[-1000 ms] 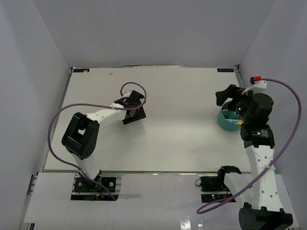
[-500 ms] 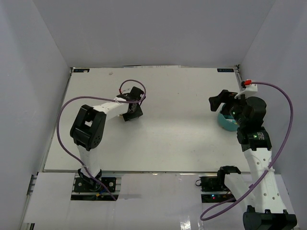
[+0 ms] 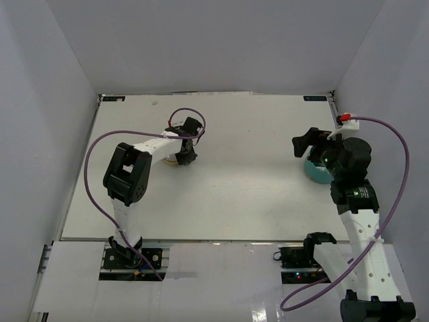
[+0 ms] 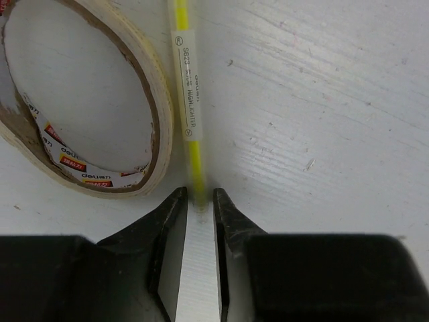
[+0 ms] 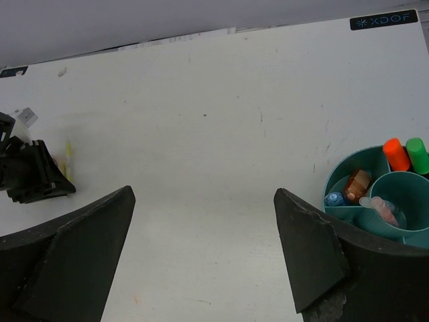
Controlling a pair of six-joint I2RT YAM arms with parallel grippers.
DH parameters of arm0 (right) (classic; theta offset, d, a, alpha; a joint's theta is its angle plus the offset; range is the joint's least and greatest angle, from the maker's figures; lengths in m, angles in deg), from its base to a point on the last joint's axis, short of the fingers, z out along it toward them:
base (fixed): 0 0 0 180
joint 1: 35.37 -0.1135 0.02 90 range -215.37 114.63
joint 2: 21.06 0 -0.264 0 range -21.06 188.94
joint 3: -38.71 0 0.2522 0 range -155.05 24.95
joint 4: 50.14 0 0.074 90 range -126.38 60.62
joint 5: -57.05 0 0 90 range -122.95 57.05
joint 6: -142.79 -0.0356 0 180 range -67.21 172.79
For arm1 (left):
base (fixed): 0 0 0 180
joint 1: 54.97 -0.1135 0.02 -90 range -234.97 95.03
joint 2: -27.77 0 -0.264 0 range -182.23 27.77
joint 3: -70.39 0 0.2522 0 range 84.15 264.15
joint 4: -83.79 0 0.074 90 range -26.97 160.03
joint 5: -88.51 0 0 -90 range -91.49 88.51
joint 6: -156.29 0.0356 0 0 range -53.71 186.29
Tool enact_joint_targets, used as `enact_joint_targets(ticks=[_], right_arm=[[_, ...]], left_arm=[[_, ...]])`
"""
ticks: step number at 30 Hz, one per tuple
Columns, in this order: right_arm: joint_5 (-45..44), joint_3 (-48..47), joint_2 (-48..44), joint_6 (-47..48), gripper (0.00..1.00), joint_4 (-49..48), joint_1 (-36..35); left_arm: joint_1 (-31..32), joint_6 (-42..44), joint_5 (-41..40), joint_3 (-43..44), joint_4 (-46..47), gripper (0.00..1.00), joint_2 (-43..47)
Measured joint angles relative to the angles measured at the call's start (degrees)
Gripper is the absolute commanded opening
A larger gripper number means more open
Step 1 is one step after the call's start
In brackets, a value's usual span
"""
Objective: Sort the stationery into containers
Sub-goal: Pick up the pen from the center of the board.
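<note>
Left gripper (image 4: 198, 194) narrow | yellow highlighter (image 4: 187, 100) tip between jaws | tape roll (image 4: 163, 117) beside

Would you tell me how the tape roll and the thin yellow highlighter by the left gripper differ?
The tape roll is a broad beige ring lying flat; the yellow highlighter is a thin straight stick. The highlighter's near end sits between the left gripper's narrowly parted fingers; the tape roll lies outside them. Both rest side by side on the white table, not in the teal organiser.
</note>
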Motion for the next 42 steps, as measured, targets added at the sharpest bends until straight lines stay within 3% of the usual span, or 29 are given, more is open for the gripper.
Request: enact_joint_targets(ticks=[5,8,14,19,27,34,42], right_arm=[[-0.13,0.00,-0.24,0.22,0.91,0.00,-0.15],[-0.04,0.00,-0.26,0.46,0.91,0.00,-0.15],[2.97,0.00,-0.11,0.83,0.90,-0.26,-0.15],[9.77,-0.11,1.95,0.17,0.90,-1.07,-0.15],[21.03,-2.82,9.88,-2.49,0.91,-0.59,-1.27],[22.82,-7.41,16.20,-4.26,0.92,0.61,-9.31],[21.68,-11.32,23.37,-6.45,0.98,0.35,-17.29]], left_arm=[[-0.04,1.09,1.16,0.42,-0.28,0.08,-0.17],[-0.07,1.51,1.55,0.42,-0.24,0.00,-0.17],[0.87,4.15,3.19,0.37,0.42,0.00,0.07],[6.64,9.60,5.46,-1.42,3.80,0.00,2.54],[14.05,25.40,13.81,-12.31,17.77,0.00,18.29],[16.02,41.79,24.41,-23.34,29.68,0.00,30.69],[17.99,51.98,31.32,-28.30,34.82,0.00,36.57]])
